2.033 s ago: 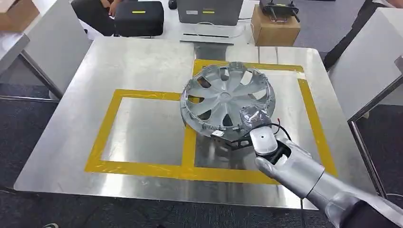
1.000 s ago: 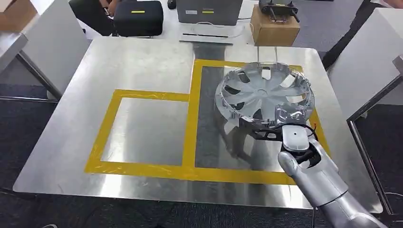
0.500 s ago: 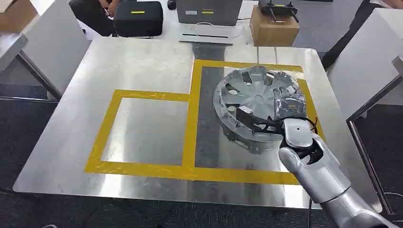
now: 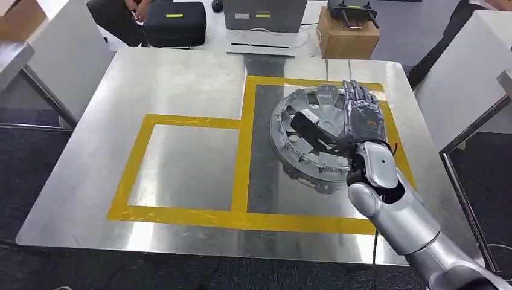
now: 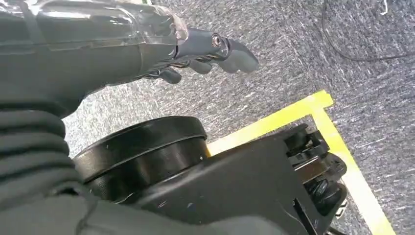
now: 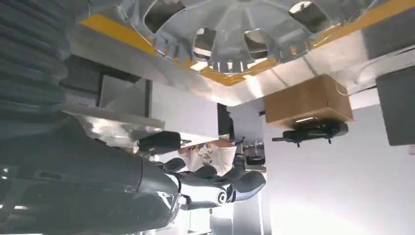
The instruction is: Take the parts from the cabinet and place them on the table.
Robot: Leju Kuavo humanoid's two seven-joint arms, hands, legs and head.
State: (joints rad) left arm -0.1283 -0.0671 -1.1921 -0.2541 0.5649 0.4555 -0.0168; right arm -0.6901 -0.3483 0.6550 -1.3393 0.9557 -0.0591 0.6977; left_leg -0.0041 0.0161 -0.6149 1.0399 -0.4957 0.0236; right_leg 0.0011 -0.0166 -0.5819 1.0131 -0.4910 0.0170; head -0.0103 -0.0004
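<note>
A silver hubcap (image 4: 308, 154) lies on the steel table (image 4: 181, 78), inside the right-hand rectangle of yellow tape (image 4: 241, 151). It is nearly flat, hollow side up. My right hand (image 4: 362, 121) hovers over its far right part with fingers stretched out and thumb spread, holding nothing. In the right wrist view the hubcap (image 6: 230, 29) is apart from the fingers (image 6: 220, 188), which grip nothing. My left hand (image 5: 205, 46) hangs over grey carpet, fingers loosely extended and holding nothing.
Beyond the table's far edge stand a black case (image 4: 175, 23), a grey device (image 4: 262, 15) and a cardboard box (image 4: 347, 33) with a black controller on it. A white cabinet (image 4: 465, 66) flanks the table's right side. The left tape rectangle (image 4: 181, 163) holds nothing.
My right hand carried the hubcap from the table's middle to the right rectangle, lowered it from tilted to nearly flat, then let go and spread its fingers.
</note>
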